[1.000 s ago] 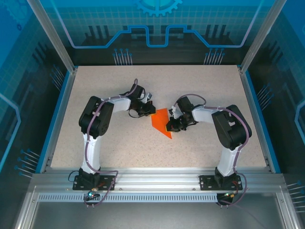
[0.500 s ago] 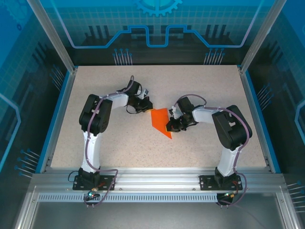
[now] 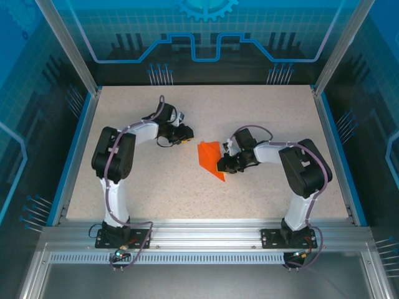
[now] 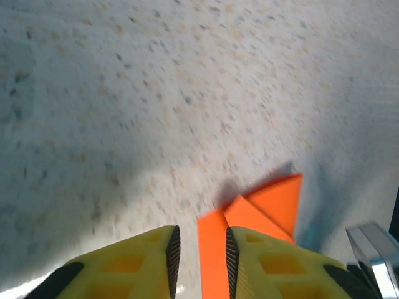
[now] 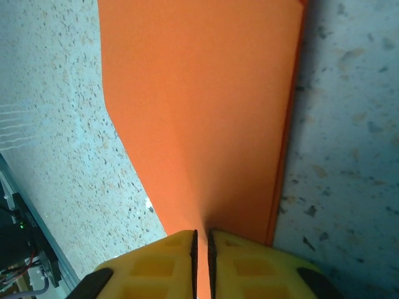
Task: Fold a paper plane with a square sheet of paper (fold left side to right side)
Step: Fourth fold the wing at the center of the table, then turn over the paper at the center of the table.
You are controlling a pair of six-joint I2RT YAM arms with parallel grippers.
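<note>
The speckled table (image 3: 124, 180) is bare at the back, at the front and out by both sides, so a hand can pass there. The orange paper (image 3: 209, 157) lies flat in the middle. The right gripper (image 3: 220, 166) rests on it near the right edge and blocks that side. The left gripper (image 3: 186, 132) sits up and to the left, apart from the paper, with bare table between. Blue rails (image 3: 78, 149) and metal posts (image 3: 68, 47) close in the edges.
</note>
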